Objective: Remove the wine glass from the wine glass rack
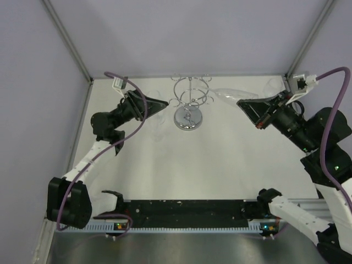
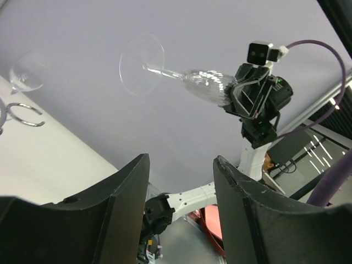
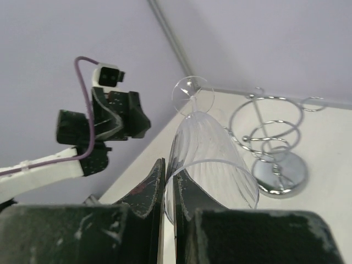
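Right hand (image 3: pixel 169 184) tight on wine glass (image 3: pixel 206 146) rim; left hand (image 2: pixel 181 159) half-open, empty.

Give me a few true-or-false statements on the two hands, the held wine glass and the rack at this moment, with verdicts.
1. The right hand pinches the wine glass at the rim of its bowl. True.
2. The wine glass hangs from the wine glass rack. False: it is held in the air, apart from the rack.
3. The left hand is open with nothing between its fingers. True.
4. The wine glass rack lies tipped on its side. False: it stands upright on its round base.
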